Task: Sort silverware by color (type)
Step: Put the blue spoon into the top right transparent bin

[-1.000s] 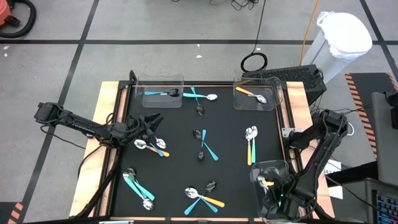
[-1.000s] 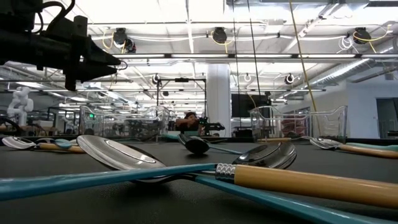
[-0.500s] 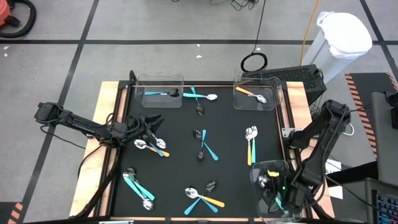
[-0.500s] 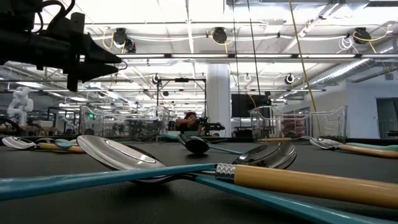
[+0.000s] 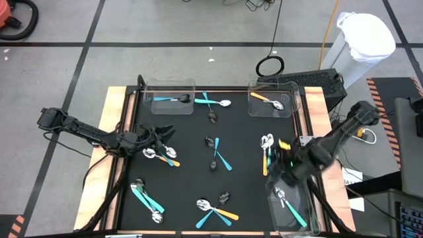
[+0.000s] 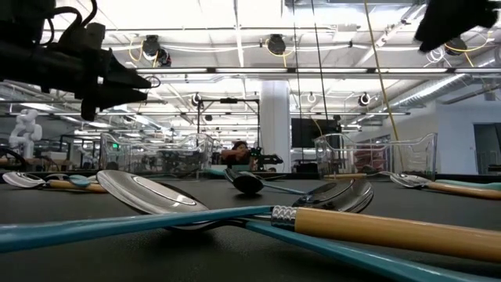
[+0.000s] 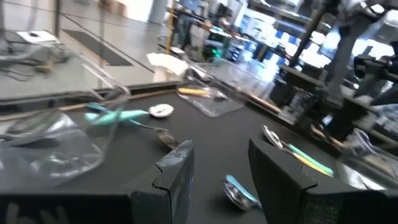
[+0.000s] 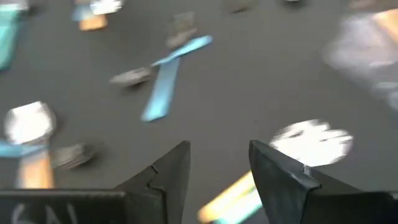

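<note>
The silverware lies scattered on the black mat (image 5: 192, 172) in small heaps: teal, light-blue and orange-handled spoons (image 5: 218, 155). My left gripper (image 5: 165, 135) hangs open and level well above the mat (image 6: 117, 78), over a heap of spoons (image 5: 160, 156) near the left edge; nothing is between its fingers (image 7: 221, 168). My right gripper (image 5: 276, 162) is open and empty (image 8: 219, 165), slanting down over the orange-handled and teal-handled spoons (image 5: 266, 151) by the right edge.
Three clear bins stand on the mat: one far left (image 5: 168, 98) with a dark-headed spoon, one far right (image 5: 272, 99) with an orange-handled spoon, one near right (image 5: 294, 208) with a teal-handled spoon. A wooden rim (image 5: 109, 152) frames the mat.
My right gripper has risen out of the near-right bin and swung toward the table's far edge and a little leftward, turning as it went; it now hangs over the spoons by the right edge. A teal-handled spoon now shows in that bin.
</note>
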